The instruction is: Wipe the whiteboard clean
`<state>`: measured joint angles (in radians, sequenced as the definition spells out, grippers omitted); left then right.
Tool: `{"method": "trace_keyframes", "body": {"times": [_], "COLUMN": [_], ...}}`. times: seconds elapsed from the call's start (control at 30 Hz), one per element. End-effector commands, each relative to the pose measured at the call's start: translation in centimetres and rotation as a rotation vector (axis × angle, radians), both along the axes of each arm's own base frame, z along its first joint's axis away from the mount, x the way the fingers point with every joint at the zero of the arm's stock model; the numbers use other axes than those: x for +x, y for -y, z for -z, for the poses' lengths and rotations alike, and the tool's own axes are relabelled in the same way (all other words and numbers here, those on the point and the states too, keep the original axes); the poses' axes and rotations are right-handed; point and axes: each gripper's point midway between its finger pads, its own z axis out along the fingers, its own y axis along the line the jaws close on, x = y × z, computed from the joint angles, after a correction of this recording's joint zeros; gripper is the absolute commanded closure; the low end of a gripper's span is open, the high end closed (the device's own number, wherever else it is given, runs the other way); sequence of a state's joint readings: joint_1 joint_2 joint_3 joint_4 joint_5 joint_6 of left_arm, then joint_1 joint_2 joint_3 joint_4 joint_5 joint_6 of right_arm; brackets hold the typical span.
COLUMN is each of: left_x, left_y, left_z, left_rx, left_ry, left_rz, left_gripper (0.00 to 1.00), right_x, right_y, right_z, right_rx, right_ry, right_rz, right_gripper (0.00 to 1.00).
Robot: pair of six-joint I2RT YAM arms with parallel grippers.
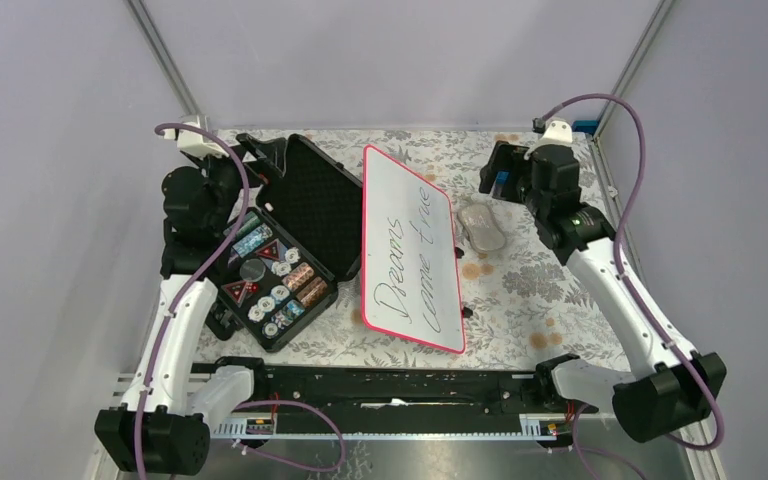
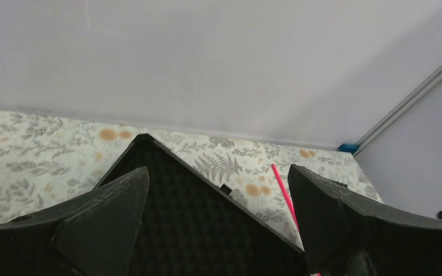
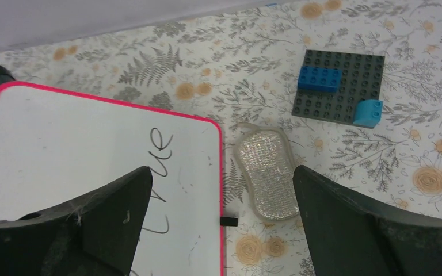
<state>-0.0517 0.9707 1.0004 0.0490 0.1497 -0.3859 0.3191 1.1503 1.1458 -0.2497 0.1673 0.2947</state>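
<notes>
The whiteboard [image 1: 410, 250] lies flat in the middle of the table, red-pink rimmed, with black handwriting "Dreams come true". Its far right corner shows in the right wrist view [image 3: 92, 144]. A silvery glittering oval pad [image 1: 481, 227] lies on the cloth just right of the board's far end, also seen in the right wrist view [image 3: 267, 172]. My right gripper [image 3: 221, 172] is open and empty, hovering by the brick plate beyond the pad, near the far right in the top view [image 1: 495, 170]. My left gripper [image 2: 218, 172] is open and empty over the black case lid at the far left [image 1: 260, 160].
An open black foam-lined case [image 1: 280, 270] with poker chips lies left of the board, its lid [image 2: 195, 224] under my left gripper. A dark brick plate with blue bricks [image 3: 338, 86] sits beyond the pad. A small black clip [image 3: 228, 221] sits on the board's right edge. Grey walls enclose the table.
</notes>
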Motion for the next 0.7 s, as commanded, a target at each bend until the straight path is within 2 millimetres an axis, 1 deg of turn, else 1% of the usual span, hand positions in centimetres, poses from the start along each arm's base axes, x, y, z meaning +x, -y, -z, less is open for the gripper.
{"method": "trace_keyframes", "body": {"times": [0.0,0.13,0.23,0.33,0.43,0.5,0.6,0.63,0.67], "left_x": [0.0,0.4,0.3,0.4,0.6,0.6,0.5,0.6,0.6], "left_y": [1.3,2.0,2.9,3.3,3.6,3.9,4.8,5.2,5.5], "left_z": [-2.8,-2.0,-1.8,-1.4,-0.9,-0.6,-0.4,-0.2,-0.1], "left_rx": [-0.050,-0.120,-0.143,-0.130,-0.080,-0.050,-0.031,-0.029,-0.031], "left_ry": [0.093,0.066,0.071,0.065,0.052,0.042,0.036,0.031,0.027], "left_rz": [0.066,0.098,0.145,0.158,0.157,0.161,0.189,0.201,0.216], "left_gripper": [0.01,0.01,0.01,0.01,0.01,0.01,0.01,0.01,0.01], "right_x": [2.0,3.8,4.9,6.1,7.5,8.7,10.0,10.4,10.7], "right_y": [0.8,0.1,0.1,0.1,0.0,0.5,1.9,2.2,2.4], "right_z": [1.4,5.5,8.1,11.0,13.0,14.3,16.2,16.7,17.3], "right_rx": [-0.065,-0.101,-0.127,-0.141,-0.091,-0.052,-0.048,-0.057,-0.068], "right_ry": [-0.036,-0.177,-0.227,-0.294,-0.354,-0.407,-0.497,-0.515,-0.530], "right_rz": [0.068,0.071,0.086,0.082,0.055,0.071,0.114,0.115,0.113], "right_gripper": [0.01,0.01,0.01,0.01,0.01,0.01,0.01,0.02,0.05]}}
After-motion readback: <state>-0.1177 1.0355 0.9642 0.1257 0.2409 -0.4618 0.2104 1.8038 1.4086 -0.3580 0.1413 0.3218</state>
